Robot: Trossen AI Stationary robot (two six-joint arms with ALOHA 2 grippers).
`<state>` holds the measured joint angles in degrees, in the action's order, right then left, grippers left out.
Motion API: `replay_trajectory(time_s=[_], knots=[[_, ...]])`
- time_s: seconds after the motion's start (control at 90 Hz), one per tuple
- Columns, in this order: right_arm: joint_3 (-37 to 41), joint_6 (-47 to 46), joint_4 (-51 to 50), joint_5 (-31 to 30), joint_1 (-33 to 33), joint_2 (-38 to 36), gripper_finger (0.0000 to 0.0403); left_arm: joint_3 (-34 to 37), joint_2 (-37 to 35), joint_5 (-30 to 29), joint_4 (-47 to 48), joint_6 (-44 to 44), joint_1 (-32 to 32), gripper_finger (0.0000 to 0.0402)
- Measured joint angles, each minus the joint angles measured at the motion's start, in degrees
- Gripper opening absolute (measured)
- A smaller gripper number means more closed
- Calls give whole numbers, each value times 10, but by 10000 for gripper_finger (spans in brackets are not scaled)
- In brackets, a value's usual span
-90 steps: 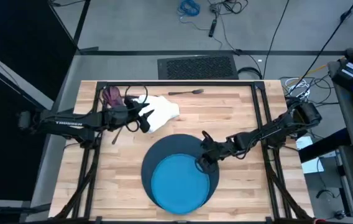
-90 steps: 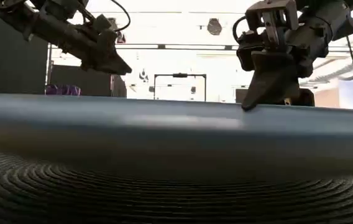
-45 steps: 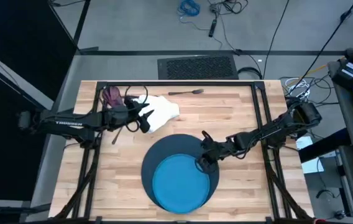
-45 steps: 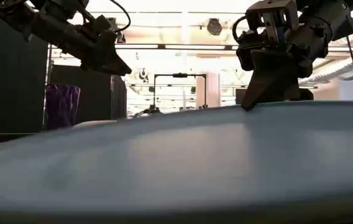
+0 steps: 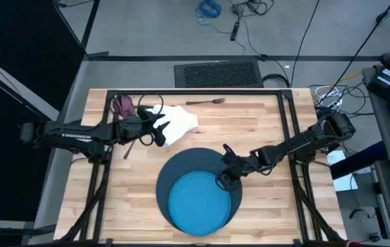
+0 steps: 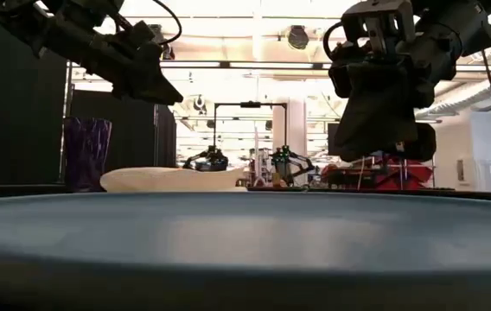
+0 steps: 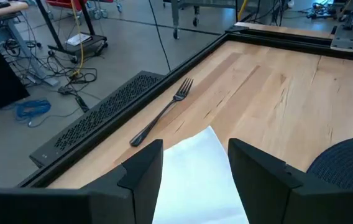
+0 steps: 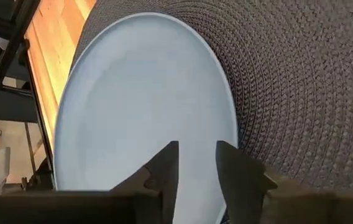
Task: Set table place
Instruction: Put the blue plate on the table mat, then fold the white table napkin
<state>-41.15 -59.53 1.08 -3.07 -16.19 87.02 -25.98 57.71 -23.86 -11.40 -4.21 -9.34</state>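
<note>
On the table [image 5: 264, 130], toward its near edge, a blue plate [image 5: 198, 200] lies flat on a round dark mat [image 5: 185, 167], set toward the mat's near side. The right gripper [image 5: 220, 182] hangs at the plate's right rim, its fingers [image 8: 164, 171] parted by a narrow gap with nothing between them; in the low view it sits just above the plate, not touching. The left gripper [image 5: 161, 130] hovers over the near-left part of the white napkin [image 5: 181, 122] at the table's far left, fingers [image 7: 142, 171] spread wide and empty. A fork [image 5: 204, 102] lies near the far edge, just beyond the napkin and apart from it. A purple cup [image 5: 122, 106] stands at the far-left corner, beside the left arm.
</note>
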Motion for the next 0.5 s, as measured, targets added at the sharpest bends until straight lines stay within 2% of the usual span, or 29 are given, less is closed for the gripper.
replay_trajectory(time_s=[0.178,0.367,0.5], knots=[[0,54,0,-39,21,0,105,0,0,0,0,0,0,169],[0,135,8,-75,76,0,105,0,0,0,0,0,0,169],[0,153,9,-126,118,0,105,0,0,0,0,0,0,169]])
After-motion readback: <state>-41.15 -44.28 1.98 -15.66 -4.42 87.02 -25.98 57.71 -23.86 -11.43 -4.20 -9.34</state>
